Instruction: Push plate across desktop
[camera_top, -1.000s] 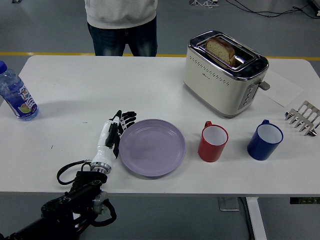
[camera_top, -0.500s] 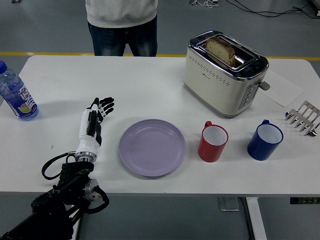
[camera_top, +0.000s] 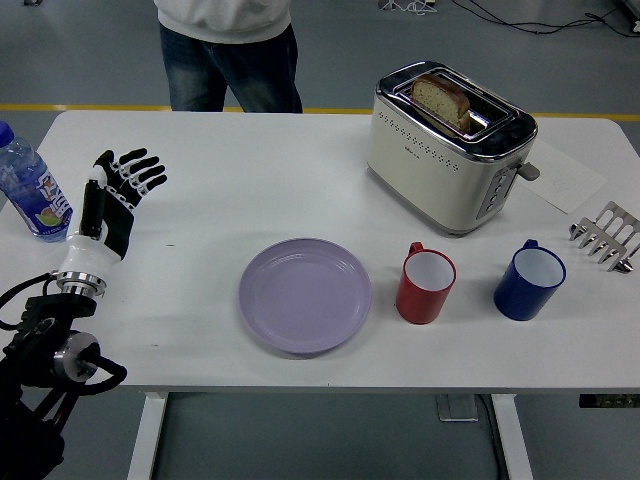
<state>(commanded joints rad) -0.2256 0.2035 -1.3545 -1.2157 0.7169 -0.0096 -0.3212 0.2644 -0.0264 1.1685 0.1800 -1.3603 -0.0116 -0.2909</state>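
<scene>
A lilac plate (camera_top: 305, 294) lies flat on the white table (camera_top: 250, 170), near its front edge and a little left of centre. My left hand (camera_top: 118, 195) is far off to the plate's left, above the table's left end. Its fingers (camera_top: 140, 170) are spread and hold nothing. A wide strip of bare table separates the hand from the plate. The right arm does not show.
A red mug (camera_top: 426, 284) stands just right of the plate, then a blue mug (camera_top: 529, 280). A cream toaster (camera_top: 449, 144) with bread stands behind them, a metal rack (camera_top: 607, 236) at the right edge. A water bottle (camera_top: 27, 188) sits beside my hand. A person (camera_top: 227, 45) stands at the far side.
My left hand has drawn away from the plate's left rim, moving left and back to the table's left end. The plate has stayed put. The person has shifted slightly left.
</scene>
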